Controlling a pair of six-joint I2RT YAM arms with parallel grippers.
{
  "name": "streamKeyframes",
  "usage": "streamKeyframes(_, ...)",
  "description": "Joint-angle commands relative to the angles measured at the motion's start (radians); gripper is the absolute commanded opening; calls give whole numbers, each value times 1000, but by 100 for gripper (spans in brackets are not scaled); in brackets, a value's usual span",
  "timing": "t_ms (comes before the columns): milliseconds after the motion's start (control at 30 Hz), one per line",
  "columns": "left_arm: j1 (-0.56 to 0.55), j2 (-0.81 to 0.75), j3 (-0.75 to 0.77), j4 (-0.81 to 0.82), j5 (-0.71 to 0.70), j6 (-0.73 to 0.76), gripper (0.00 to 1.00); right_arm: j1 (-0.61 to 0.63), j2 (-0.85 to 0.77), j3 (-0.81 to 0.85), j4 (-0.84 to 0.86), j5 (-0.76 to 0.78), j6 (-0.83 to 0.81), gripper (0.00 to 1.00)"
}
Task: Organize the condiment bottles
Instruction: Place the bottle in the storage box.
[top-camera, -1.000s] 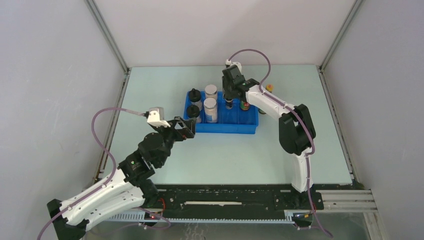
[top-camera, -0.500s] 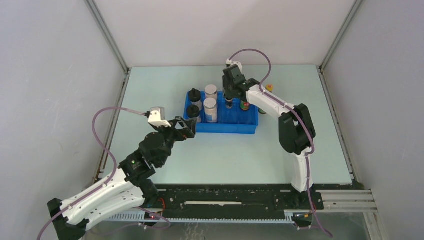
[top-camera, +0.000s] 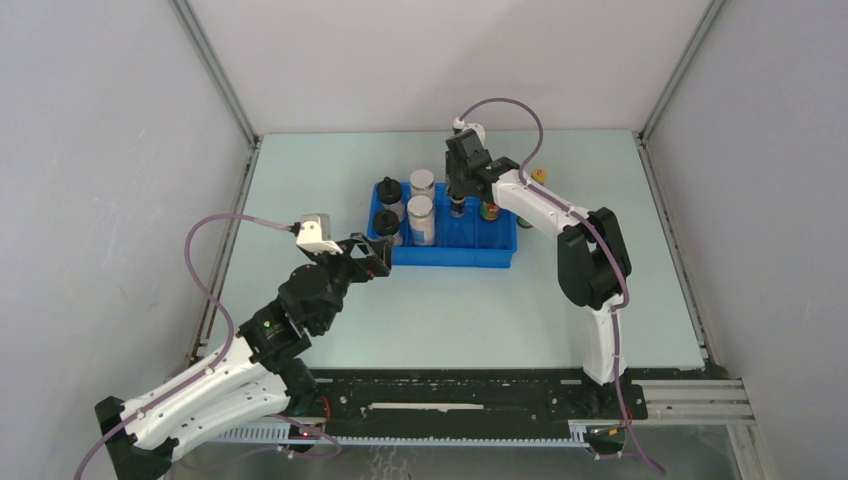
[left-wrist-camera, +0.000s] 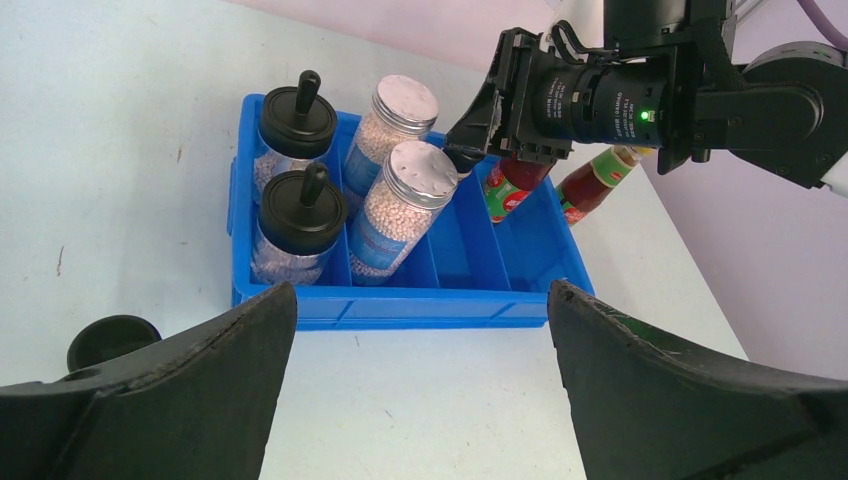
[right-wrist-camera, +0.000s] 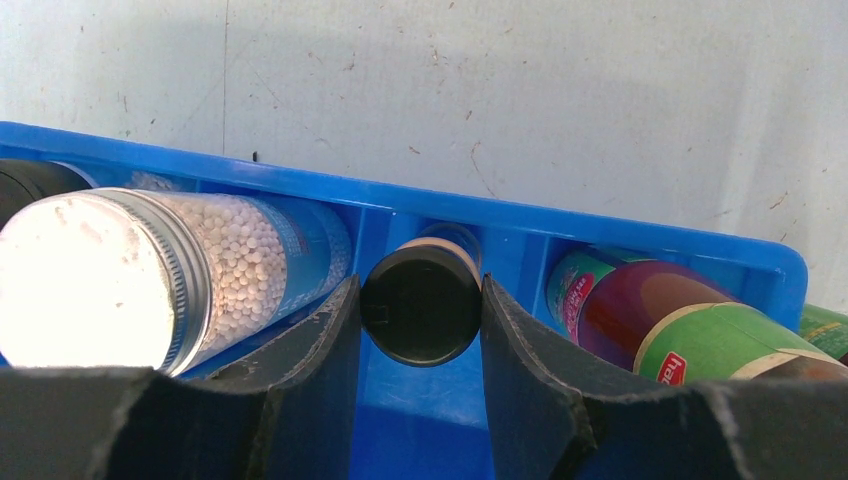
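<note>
The right claw (right-wrist-camera: 415, 295) is clenched on a short dark bottle (right-wrist-camera: 420, 322), its fingers (right-wrist-camera: 320, 340) pressed either side of the black lid. The bottle hangs upright over the third compartment from the left of the blue tray (left-wrist-camera: 400, 308); I cannot tell whether its base touches down. At its 9 o'clock, one slot over, two white-lidded bottles (left-wrist-camera: 403, 103) (left-wrist-camera: 422, 172) lean together. Further left, two knob-capped bottles (left-wrist-camera: 298, 118) (left-wrist-camera: 302, 210) fill the end slot. At 3 o'clock a red-green-labelled bottle (left-wrist-camera: 505, 195) sits tilted in the last compartment. Its twin (left-wrist-camera: 590, 185) stands outside, just beside the tray's right wall. The left claw (left-wrist-camera: 420, 292) is fully released, hovering off the tray's 7 o'clock corner. Near it, on the worktop (left-wrist-camera: 120, 120), is the other short bottle (left-wrist-camera: 112, 340), showing only its black lid.
</note>
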Motion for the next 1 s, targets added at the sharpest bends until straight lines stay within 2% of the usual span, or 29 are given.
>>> streamKeyframes(0, -6, -2, 14, 36, -17, 20, 100, -3, 0, 56, 2, 14, 20, 0)
streamKeyframes(967, -6, -12, 10, 24, -13, 5, 100, -5, 10, 90, -95, 37, 48, 0)
